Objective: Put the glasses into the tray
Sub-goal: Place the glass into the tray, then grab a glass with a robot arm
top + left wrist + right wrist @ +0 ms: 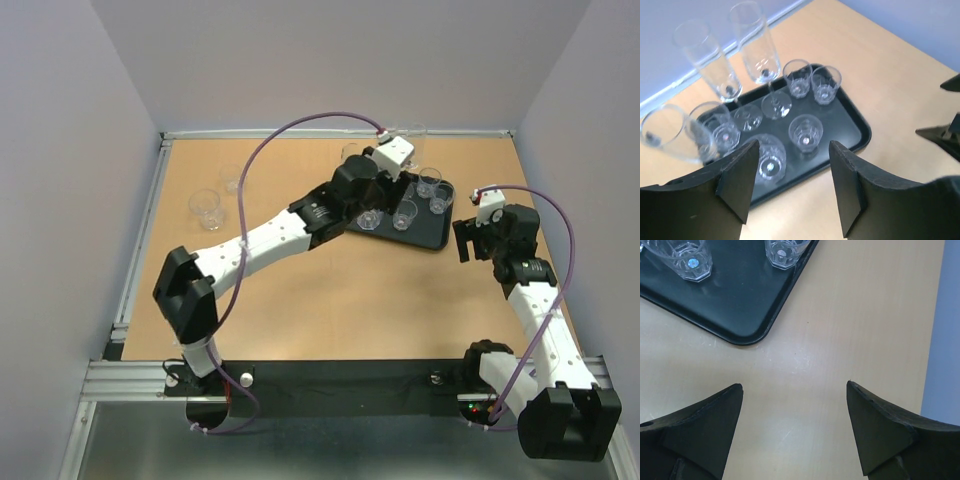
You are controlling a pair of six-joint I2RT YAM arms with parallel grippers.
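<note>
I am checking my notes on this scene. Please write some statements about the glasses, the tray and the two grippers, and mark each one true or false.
1. The left gripper and the right gripper are both open and empty. True.
2. Every glass is already in the tray. False: two glasses stand on the table, far to the left of the tray.
3. The right gripper is above the tray. False: it is above bare table, beside the tray's corner.
4. Two tall flutes stand in the tray. True.
</note>
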